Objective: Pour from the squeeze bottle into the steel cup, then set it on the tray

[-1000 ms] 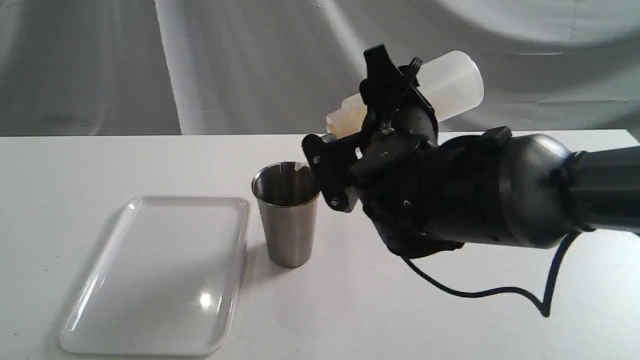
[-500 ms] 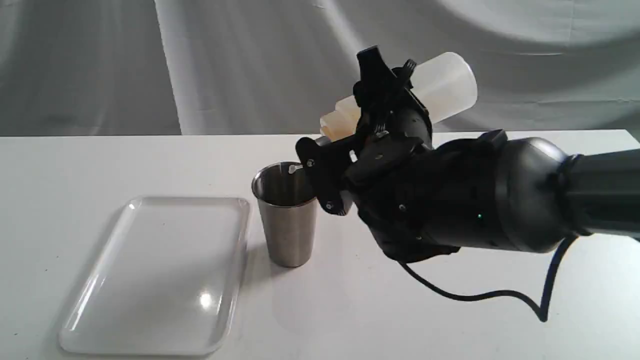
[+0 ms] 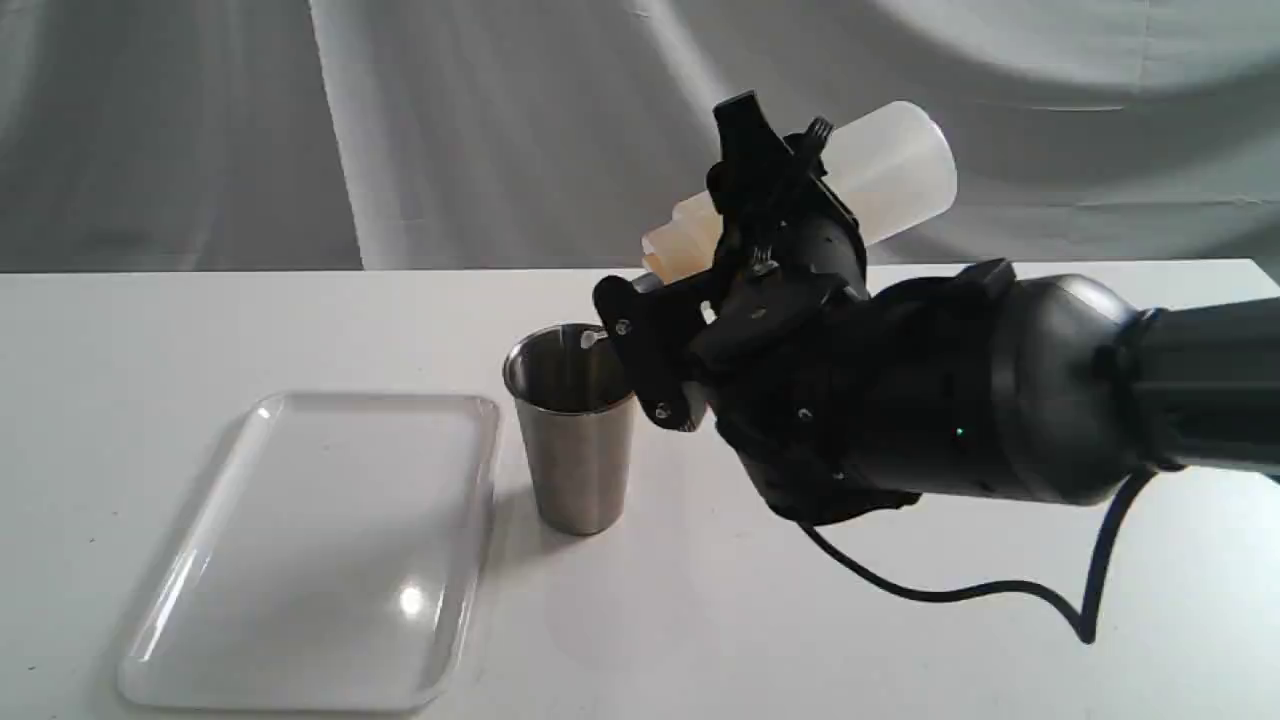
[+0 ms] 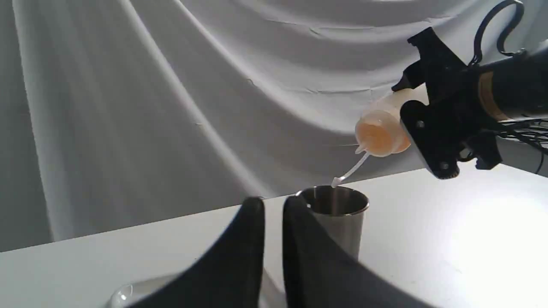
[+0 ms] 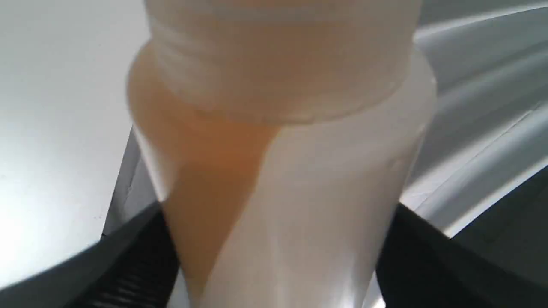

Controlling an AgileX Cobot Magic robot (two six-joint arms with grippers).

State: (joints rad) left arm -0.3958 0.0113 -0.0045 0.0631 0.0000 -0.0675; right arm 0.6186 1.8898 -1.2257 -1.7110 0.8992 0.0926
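Note:
My right gripper is shut on the squeeze bottle, holding it tilted in the air with the nozzle end down towards the steel cup. Amber liquid has run to the neck of the bottle. The thin cap strap dangles to just above the cup's rim. No stream shows. The cup stands upright on the table, right beside the white tray, which lies flat to its left. My left gripper is raised near the tray's end, jaws almost together, holding nothing.
A white table carries everything, with a grey cloth backdrop behind it. The right arm's black cable trails over the table to the right of the cup.
The right gripper and bottle shifted slightly left, bringing the dangling cap over the cup's rim, then held almost still. Cup and tray have not moved.

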